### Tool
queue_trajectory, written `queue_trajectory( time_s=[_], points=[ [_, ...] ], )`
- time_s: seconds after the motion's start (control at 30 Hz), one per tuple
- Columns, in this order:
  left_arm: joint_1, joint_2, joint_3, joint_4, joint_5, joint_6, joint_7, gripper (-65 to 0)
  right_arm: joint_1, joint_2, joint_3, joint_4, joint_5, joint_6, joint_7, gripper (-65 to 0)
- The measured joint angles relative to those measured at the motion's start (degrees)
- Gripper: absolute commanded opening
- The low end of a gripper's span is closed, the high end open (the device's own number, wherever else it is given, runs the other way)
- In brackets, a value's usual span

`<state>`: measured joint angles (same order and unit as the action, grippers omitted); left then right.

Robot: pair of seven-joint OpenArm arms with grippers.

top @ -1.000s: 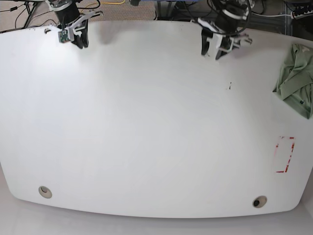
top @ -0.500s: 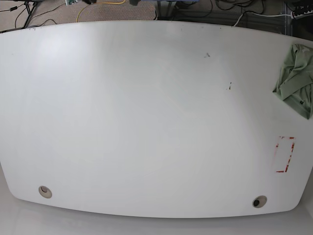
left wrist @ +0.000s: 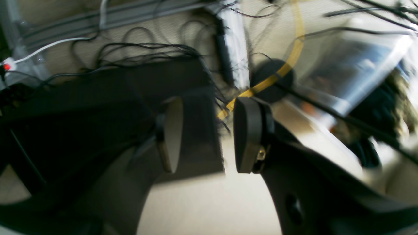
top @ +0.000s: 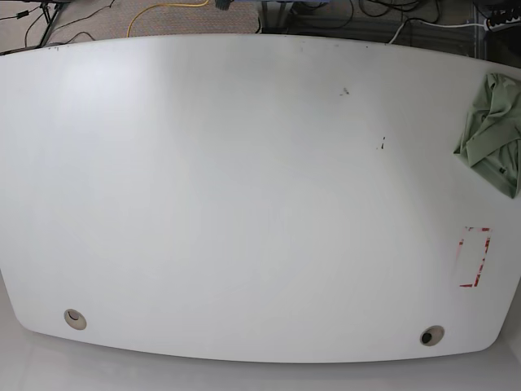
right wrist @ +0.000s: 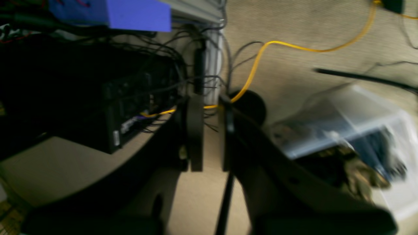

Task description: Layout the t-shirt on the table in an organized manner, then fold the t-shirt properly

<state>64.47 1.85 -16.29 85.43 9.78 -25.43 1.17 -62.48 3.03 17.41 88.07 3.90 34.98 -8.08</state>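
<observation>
The sage-green t-shirt point(top: 493, 130) lies crumpled at the right edge of the white table point(top: 244, 204), partly running out of the base view. Neither arm shows in the base view. In the left wrist view my left gripper point(left wrist: 209, 135) is open with nothing between its fingers point(left wrist: 247, 133), and it hangs over the floor and cables behind the table. In the right wrist view my right gripper point(right wrist: 210, 135) has its fingers point(right wrist: 195, 133) almost together, only a thin empty gap between them, also over the floor. Neither wrist view shows the t-shirt.
Two round grommet holes point(top: 75, 318) point(top: 432, 335) sit near the table's front edge. A red-outlined rectangle mark point(top: 475, 257) lies below the shirt, and dark specks point(top: 380, 145) are at upper right. Behind the table are black cables, a yellow cable point(right wrist: 261, 55) and a clear plastic bin point(right wrist: 343, 114).
One second ago both arms hung over the table's far edge in the base view; they have since drawn back out of it. The t-shirt has not moved.
</observation>
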Motion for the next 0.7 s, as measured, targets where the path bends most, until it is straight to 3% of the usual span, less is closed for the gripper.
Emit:
queue_trajectory(
  time_s=[0.2,0.7],
  points=[
    [-9.68,-0.11,0.33,-13.38,-0.28,-0.13,-0.81,-42.5,6.32,-0.61,-1.86,-11.78,-4.87,0.0,5.55,-57.9],
    [-31.65,-3.23,0.37,-41.46,-0.37,-0.02,-1.31,-42.5,23.56,0.09,-1.73,-33.48,-6.56,-0.46,6.43,-57.9]
  ],
)
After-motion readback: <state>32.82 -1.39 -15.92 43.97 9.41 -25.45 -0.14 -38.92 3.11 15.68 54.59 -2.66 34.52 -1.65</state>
